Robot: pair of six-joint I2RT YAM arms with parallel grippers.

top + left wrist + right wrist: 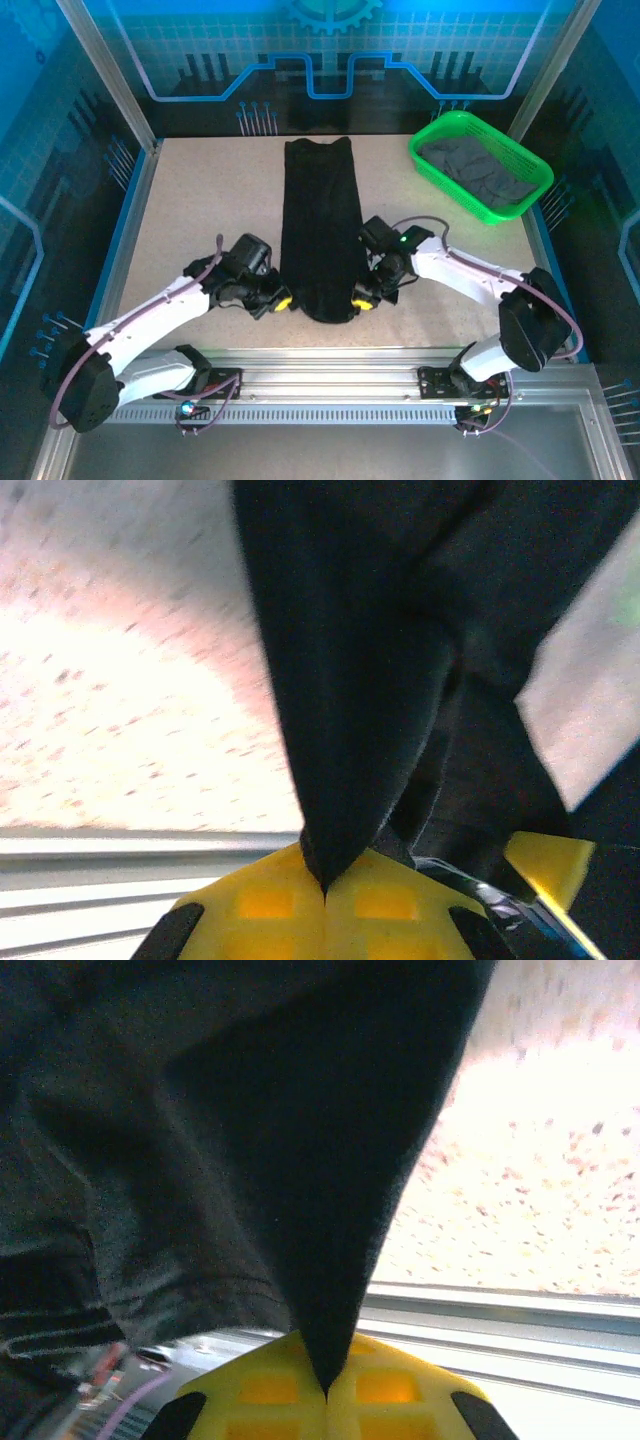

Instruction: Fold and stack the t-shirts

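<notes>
A black t-shirt [320, 220], folded into a long narrow strip, lies down the middle of the table from far to near. My left gripper [282, 301] is shut on its near left corner, and the cloth [350, 680] runs pinched up from between the yellow fingertips [260, 905]. On the other side, my right gripper [362, 300] is shut on the near right corner, where the black cloth [300, 1160] comes to a point between its yellow fingertips [400, 1390]. A dark grey t-shirt [480, 172] lies crumpled in the green basket.
The bright green mesh basket [425, 160] stands at the far right of the table. A metal rail [330, 370] runs along the near edge, just on the near side of both grippers. Bare speckled tabletop [210, 200] lies to the left of the shirt.
</notes>
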